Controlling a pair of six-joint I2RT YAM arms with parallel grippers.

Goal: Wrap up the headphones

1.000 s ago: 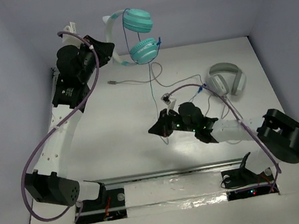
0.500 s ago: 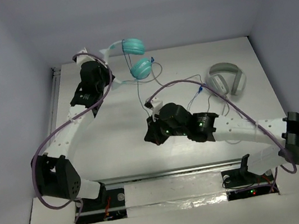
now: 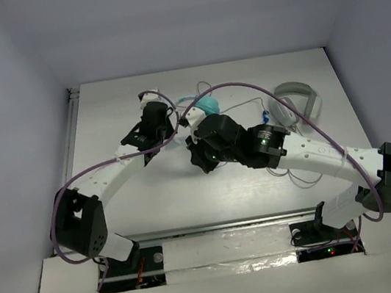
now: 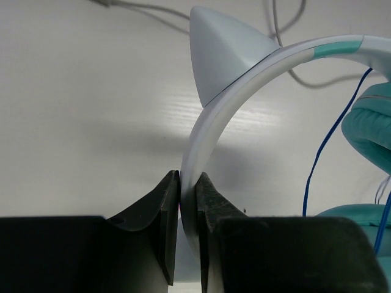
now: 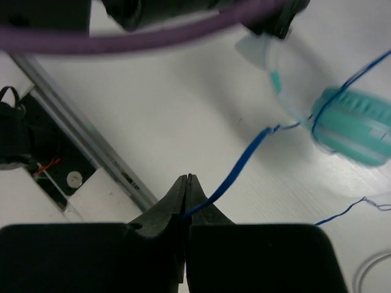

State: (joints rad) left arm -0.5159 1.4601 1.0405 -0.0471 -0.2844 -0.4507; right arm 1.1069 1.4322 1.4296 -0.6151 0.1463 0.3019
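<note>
**Grippers clenched: left gripper (image 4: 187, 183) on the band, right gripper (image 5: 185, 183) on the cable (image 5: 241, 160)**

You hold the headphones (image 4: 223, 55) over mid-table by their white band, likely to steady the cups while the blue line is pulled taut. Wrists crowd together — grey headphones (image 3: 295, 89) lie near on the right; bare table (image 3: 189, 199) opens nearer you.

Toward the back of the table (image 3: 152, 198) the headphones (image 3: 208, 105) sit between both arms, with the left gripper (image 4: 187, 189) at their left, closed around the headband (image 4: 244, 67), the right gripper (image 5: 186, 183) just in front, pinching their cable (image 5: 244, 159), and another pair of headphones (image 3: 298, 97) lying further to the right.
</note>
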